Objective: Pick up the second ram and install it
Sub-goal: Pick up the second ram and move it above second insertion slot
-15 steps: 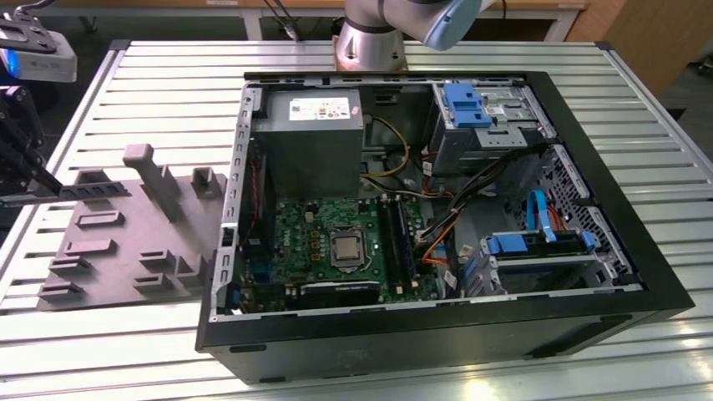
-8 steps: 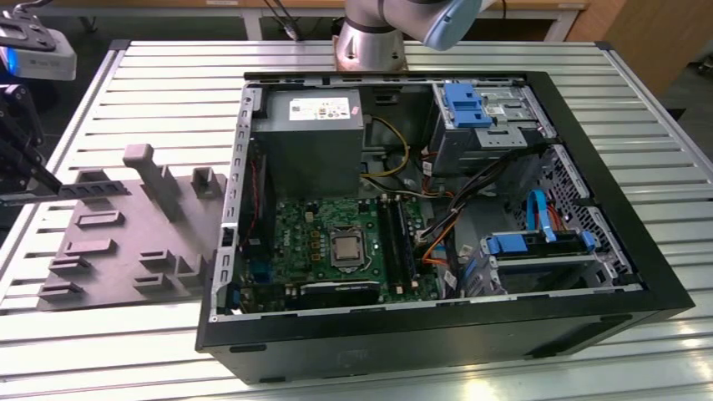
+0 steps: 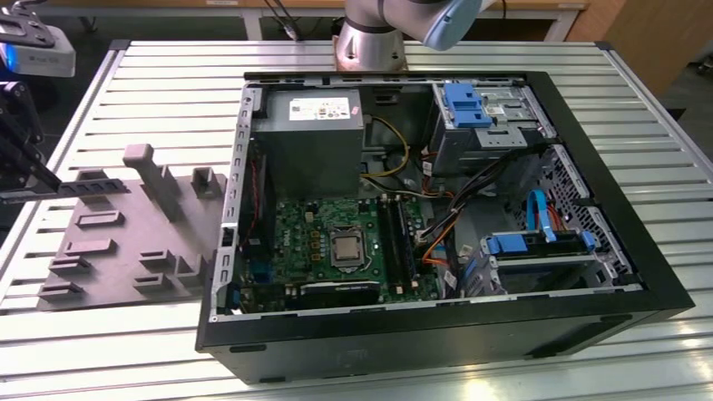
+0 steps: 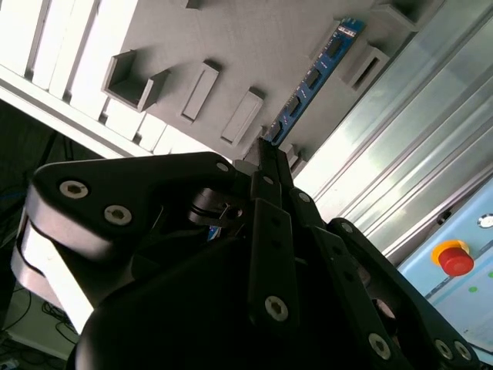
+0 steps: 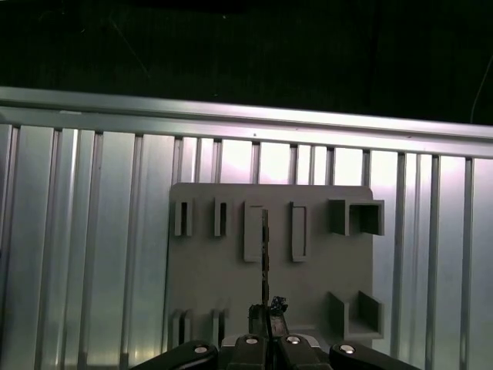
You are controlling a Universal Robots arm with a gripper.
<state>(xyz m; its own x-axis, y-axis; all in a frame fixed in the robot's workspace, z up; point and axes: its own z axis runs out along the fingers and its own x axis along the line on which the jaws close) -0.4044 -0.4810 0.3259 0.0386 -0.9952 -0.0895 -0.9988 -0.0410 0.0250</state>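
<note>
My gripper (image 3: pixel 47 185) hangs at the exterior view's far left, over the far left corner of the grey fixture block (image 3: pixel 123 242), and it is shut on the second ram (image 3: pixel 95 181). The stick juts out level from the fingers, well above the block. In the second wrist view the ram (image 4: pixel 312 81) is a long bluish strip with dark chips, running out from the closed gripper (image 4: pixel 266 150) above the fixture (image 4: pixel 231 46). The first wrist view shows the ram (image 5: pixel 265 254) edge-on as a thin dark line in the gripper (image 5: pixel 266 314), over the fixture (image 5: pixel 208 270).
An open black computer case (image 3: pixel 624 276) lies to the right of the fixture, holding the green motherboard (image 3: pixel 323 242) with long black slots (image 3: pixel 396 238), a power supply (image 3: pixel 306 142) and cables. The arm's base (image 3: pixel 373 38) stands behind it. A red button (image 4: pixel 454 258) sits off the slatted table.
</note>
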